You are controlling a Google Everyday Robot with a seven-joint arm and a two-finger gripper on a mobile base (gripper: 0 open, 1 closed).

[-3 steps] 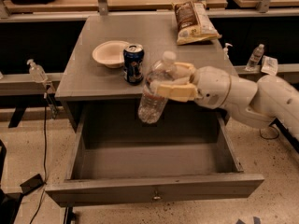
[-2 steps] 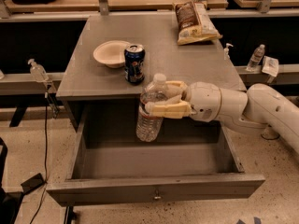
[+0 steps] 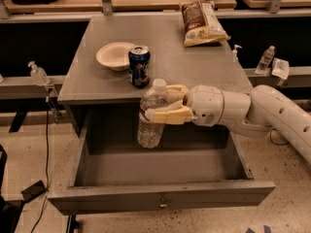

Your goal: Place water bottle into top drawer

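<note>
1. Water bottle: it hangs in the air above the open top drawer, towards the far side of the cavity and a little left of centre. It is close to upright, with its white cap higher than the front edge of the cabinet top. Its base looks clear of the drawer floor, though I cannot tell by how much.
2. The gripper reaches in from the right and is clamped around the bottle's middle, one pale finger on the near side and one on the far side of the label band.
3. Done so far, as I judge it: the drawer is pulled fully out, and the bottle is grasped, off the cabinet top and carried over the opening.
4. Left to do: lower the bottle until it rests inside the drawer, let go, and draw the arm clear.
5. Against the frame a second back: the bottle was then higher, further right and clearly tilted, with its cap leaning right. It has since come down and slightly left and stands straighter. Most of that drop happened early, and the latest change is small.
6. The soda can, bowl and chip bag sit on the cabinet top where they were.
</note>
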